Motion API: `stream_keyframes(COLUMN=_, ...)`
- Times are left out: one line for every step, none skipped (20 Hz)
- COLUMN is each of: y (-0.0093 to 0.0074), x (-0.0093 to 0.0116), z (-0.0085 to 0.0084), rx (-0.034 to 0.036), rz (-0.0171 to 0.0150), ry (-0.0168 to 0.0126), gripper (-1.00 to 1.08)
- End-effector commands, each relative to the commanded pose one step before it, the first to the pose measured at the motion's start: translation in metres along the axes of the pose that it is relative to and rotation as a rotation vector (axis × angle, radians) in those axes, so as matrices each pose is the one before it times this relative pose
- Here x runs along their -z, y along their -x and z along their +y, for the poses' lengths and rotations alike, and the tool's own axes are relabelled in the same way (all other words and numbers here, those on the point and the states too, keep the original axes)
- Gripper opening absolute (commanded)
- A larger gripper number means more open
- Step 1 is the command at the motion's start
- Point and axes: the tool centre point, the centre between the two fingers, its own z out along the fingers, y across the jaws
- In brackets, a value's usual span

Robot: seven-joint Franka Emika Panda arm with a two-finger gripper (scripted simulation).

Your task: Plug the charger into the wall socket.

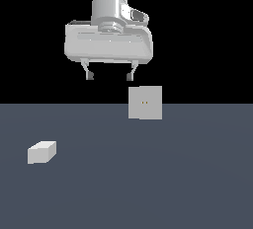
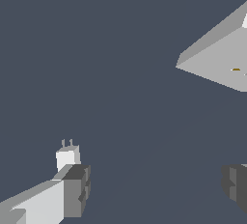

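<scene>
The charger [image 1: 42,152] is a small white block lying on the dark floor at the exterior view's left. In the wrist view the charger [image 2: 67,157] shows two thin prongs and is partly hidden behind one finger. The wall socket [image 1: 145,102] is a light-grey square plate standing upright, with two tiny orange dots at its centre. The wall socket [image 2: 214,59] also appears at the edge of the wrist view. My gripper [image 1: 109,76] hangs high above the floor, open and empty, well apart from both things. Its fingers [image 2: 75,189] stand wide apart around empty air.
A flat dark grey-blue floor [image 1: 148,183] spreads under everything, against a black background. No other objects show.
</scene>
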Motion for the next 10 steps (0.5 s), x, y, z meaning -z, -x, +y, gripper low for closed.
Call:
stream_keyframes(y=0.00000, x=0.00000, z=0.00001, rx=0.00000, rz=0.00000, ry=0.00000, gripper=1.00)
stream_keyframes(y=0.00001, x=-0.00024, z=-0.00005, rx=0.00000, rz=0.00000, ry=0.00000, gripper=1.00)
stream_keyframes(y=0.00023, x=-0.00002, z=-0.00034, rx=0.00033, rz=0.00115, ry=-0.00002, gripper=1.00)
stream_keyframes(y=0.00029, x=-0.00040, z=-0.00046, rx=0.00036, rz=0.00133, ry=-0.00005, gripper=1.00)
stream_keyframes(y=0.00045, x=-0.00041, z=-0.00068, rx=0.00057, rz=0.00211, ry=-0.00008, gripper=1.00)
stream_keyframes(y=0.00054, x=-0.00067, z=-0.00084, rx=0.00067, rz=0.00249, ry=-0.00009, gripper=1.00)
stream_keyframes(y=0.00069, x=-0.00072, z=-0.00105, rx=0.00086, rz=0.00320, ry=-0.00012, gripper=1.00)
stream_keyframes(y=0.00080, x=-0.00090, z=-0.00123, rx=0.00100, rz=0.00371, ry=-0.00014, gripper=1.00)
stream_keyframes(y=0.00093, x=-0.00102, z=-0.00142, rx=0.00117, rz=0.00432, ry=-0.00016, gripper=1.00)
stream_keyframes(y=0.00104, x=-0.00118, z=-0.00161, rx=0.00131, rz=0.00485, ry=-0.00018, gripper=1.00)
